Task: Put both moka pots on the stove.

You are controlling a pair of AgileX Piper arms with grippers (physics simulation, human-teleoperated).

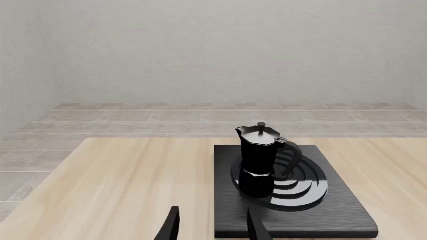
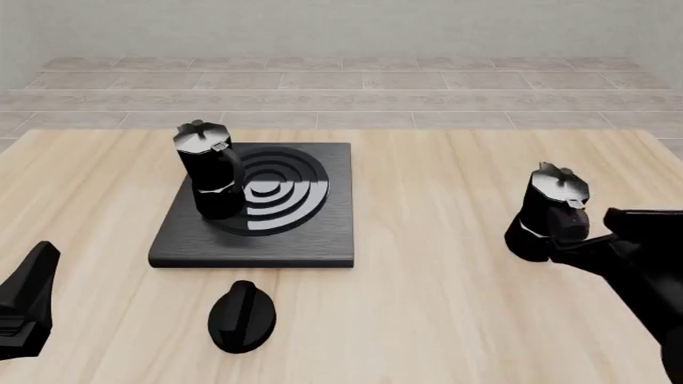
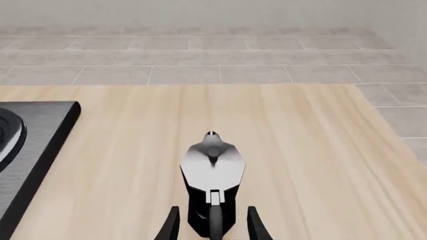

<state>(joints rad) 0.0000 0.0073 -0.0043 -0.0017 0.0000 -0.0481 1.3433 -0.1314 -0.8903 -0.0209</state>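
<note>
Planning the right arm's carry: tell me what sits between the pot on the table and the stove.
Nothing visible does. Bare table lies between the right pot and the stove. The other pot stands on the stove's far left side; the black knob lies nearer the camera, off that line.

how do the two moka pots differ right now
The left moka pot stands on the stove, at the burner rings' left edge; the right moka pot is off the stove, over the bare table. The left pot is upright and free, with the left gripper open and short of it; the right pot leans slightly and sits between the right gripper fingers. Both look alike: black faceted bodies, silvery lids, small knobs.
</note>
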